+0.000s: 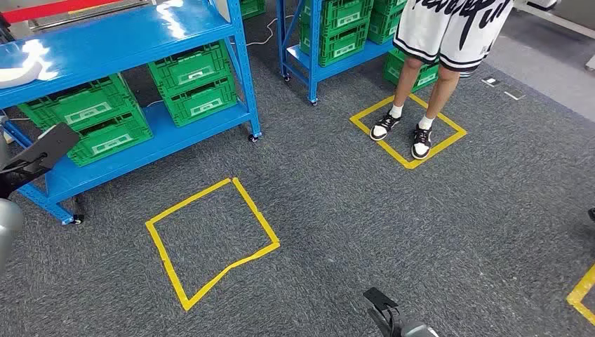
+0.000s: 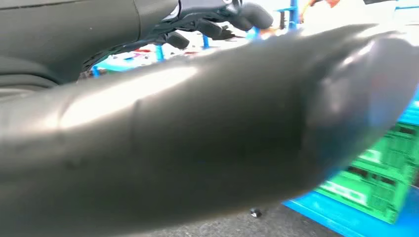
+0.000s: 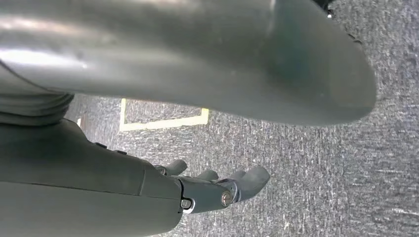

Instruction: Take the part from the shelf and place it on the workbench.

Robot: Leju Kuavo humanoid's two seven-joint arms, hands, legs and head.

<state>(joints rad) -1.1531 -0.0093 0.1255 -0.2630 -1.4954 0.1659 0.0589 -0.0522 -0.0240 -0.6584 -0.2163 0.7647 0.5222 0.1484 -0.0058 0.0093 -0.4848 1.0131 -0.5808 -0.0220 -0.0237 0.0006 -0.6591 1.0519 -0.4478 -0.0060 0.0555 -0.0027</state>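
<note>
The robot stands on dark grey carpet [image 1: 337,210] facing a blue metal shelf on castors [image 1: 140,35], whose lower board carries green plastic slotted crates [image 1: 193,81] stacked in pairs, one stack toward the shelf's right end and another toward its left. A white rounded object [image 1: 17,70] lies at the left end of the shelf's upper board; whether it is the part cannot be told. A second blue shelf [image 1: 316,42] with more green crates stands further back to the right.

On the carpet before the first shelf lies a square of yellow tape [image 1: 210,242]. A second yellow tape square [image 1: 410,130] lies further right, and a person in white shorts and black-and-white shoes [image 1: 428,77] stands inside it.

The left hand [image 2: 217,22] appears in the left wrist view with its dark fingers loosely extended and nothing visibly between them, the shelf blurred behind. The right hand [image 3: 212,190] hangs over the carpet in the right wrist view, fingers loosely extended and apart, holding nothing.
</note>
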